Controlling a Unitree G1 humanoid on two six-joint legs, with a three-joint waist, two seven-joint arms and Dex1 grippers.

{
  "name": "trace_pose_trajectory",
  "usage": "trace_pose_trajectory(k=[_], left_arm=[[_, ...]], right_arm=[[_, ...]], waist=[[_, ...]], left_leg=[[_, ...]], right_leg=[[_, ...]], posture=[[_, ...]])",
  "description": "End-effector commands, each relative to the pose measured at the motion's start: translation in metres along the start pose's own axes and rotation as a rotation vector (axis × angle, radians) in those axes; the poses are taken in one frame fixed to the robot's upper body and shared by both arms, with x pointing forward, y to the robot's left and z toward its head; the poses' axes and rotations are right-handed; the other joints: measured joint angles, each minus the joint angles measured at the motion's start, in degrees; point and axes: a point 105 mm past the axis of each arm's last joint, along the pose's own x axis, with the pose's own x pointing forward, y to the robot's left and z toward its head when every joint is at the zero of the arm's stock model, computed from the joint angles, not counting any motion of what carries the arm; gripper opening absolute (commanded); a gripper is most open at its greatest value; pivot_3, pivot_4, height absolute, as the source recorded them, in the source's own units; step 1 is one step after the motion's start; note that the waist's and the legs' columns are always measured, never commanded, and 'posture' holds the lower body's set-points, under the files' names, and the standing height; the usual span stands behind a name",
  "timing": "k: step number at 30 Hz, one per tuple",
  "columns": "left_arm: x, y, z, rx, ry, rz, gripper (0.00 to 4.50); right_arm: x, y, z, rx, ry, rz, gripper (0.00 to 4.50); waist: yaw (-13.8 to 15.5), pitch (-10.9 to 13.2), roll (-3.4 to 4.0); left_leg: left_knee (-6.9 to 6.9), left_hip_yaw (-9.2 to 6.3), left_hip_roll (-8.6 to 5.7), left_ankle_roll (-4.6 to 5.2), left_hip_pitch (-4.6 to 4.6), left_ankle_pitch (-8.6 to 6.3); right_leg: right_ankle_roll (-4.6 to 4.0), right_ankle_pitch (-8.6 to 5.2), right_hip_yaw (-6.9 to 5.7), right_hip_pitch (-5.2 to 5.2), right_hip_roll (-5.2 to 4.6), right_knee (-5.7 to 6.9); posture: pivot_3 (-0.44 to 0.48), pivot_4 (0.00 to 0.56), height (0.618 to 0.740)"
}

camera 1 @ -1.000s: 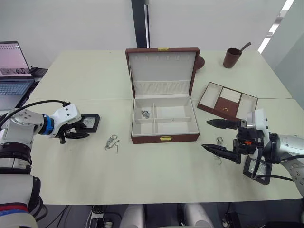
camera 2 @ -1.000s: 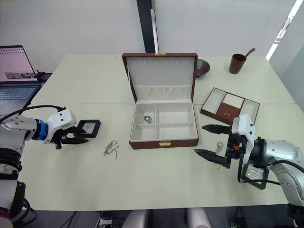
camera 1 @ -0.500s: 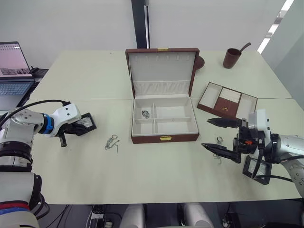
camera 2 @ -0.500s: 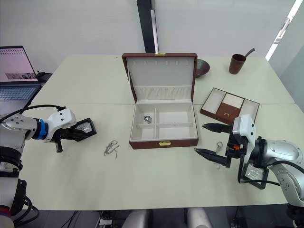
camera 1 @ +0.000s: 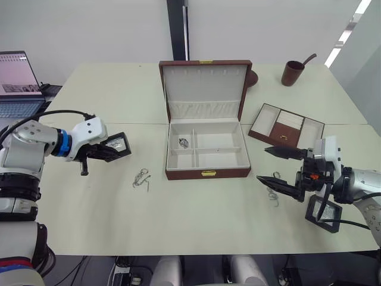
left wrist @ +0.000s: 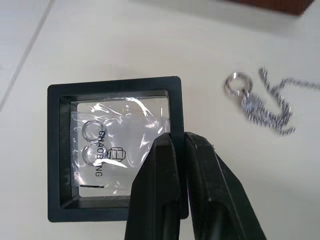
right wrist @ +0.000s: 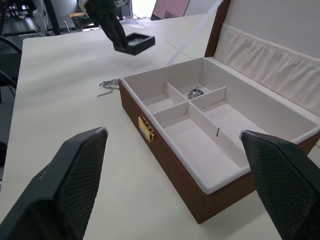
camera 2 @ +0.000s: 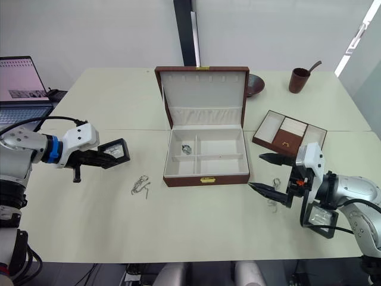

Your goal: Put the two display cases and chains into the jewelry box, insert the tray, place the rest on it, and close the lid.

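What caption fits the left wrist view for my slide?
Left gripper shut on a display case edge, held above the table; a silver chain lies nearby.

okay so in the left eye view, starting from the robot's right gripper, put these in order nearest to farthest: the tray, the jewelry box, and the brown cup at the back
From the right gripper:
1. The tray, just behind it on the robot's right.
2. The jewelry box, toward the table's middle, on the gripper's left.
3. The brown cup, at the far right edge of the table.
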Motion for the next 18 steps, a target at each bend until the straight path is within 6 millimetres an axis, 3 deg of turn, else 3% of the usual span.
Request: trace_pose_trajectory(k=[1, 10, 18], left_arm=[[-0.014, -0.002, 0.034, 0.019, -0.063, -0.005, 0.05], [-0.01, -0.019, 0.096, 0.066, -0.174, -0.138, 0.05], [0.022, -0.022, 0.14, 0.236, -0.144, -0.22, 0.05]], right_arm=[[-0.005, -0.007, 0.011, -0.06, -0.024, -0.047, 4.5], [-0.015, -0.015, 0.012, -0.073, -0.024, -0.141, 4.5], [-0.022, -0.013, 0.01, -0.076, -0.028, -0.223, 4.5]], waist=[[-0.04, 0.0, 0.0], [-0.04, 0.01, -0.02], [0.12, 0.02, -0.04]], left_leg=[[0.0, 0.01, 0.0, 0.0, 0.01, 0.0], [0.02, 0.06, 0.0, 0.0, -0.02, 0.0], [0.12, 0.06, -0.03, 0.0, -0.06, 0.0]], right_leg=[[0.0, 0.0, 0.0, 0.0, 0.0, 0.01], [0.0, 0.0, 0.01, 0.01, 0.06, 0.0], [0.0, 0.0, 0.02, 0.03, 0.07, 0.0]], posture=[[0.0, 0.15, 0.74], [0.0, 0.15, 0.74], [0.0, 0.15, 0.74]])
